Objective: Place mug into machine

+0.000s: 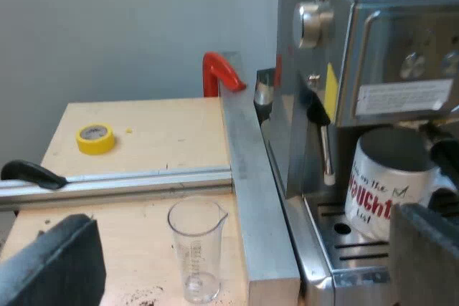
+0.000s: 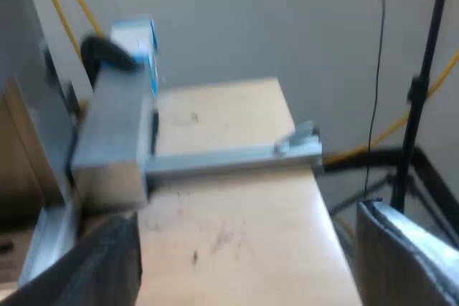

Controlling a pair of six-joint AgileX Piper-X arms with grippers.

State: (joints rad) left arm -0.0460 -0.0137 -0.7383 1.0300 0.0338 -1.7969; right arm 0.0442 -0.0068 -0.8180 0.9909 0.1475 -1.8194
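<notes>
The mug [image 1: 387,188], white with red lettering, is seen on the drip tray [image 1: 337,249] of the espresso machine [image 1: 391,55], under the machine's front, with its opening turned upward. The left gripper [image 1: 244,223] is held with its jaws wide apart, and nothing is clasped between them. One of its fingers [image 1: 427,256] is seen just in front of the mug; whether the two touch cannot be told. The steam wand [image 1: 326,152] hangs beside the mug, apart from it. A thick metal beam [image 1: 251,198] runs along the edge of the wooden tabletop [image 1: 136,220] that meets the machine. An empty measuring glass [image 1: 195,249] stands upright on the tabletop just beside this beam, with dark specks scattered near its foot. A thin metal rail [image 1: 136,180] is laid across the tabletop from the beam to the opposite edge. Beyond it, a roll of yellow tape [image 1: 95,138] lies near the corner by the grey wall, and a red clamp [image 1: 219,73] is set at the beam's end there. In the right wrist view, the right gripper [image 2: 251,249] is also spread wide and holds nothing. It hangs over bare wood near a tabletop edge, where a metal bar [image 2: 229,157] reaches that edge.
</notes>
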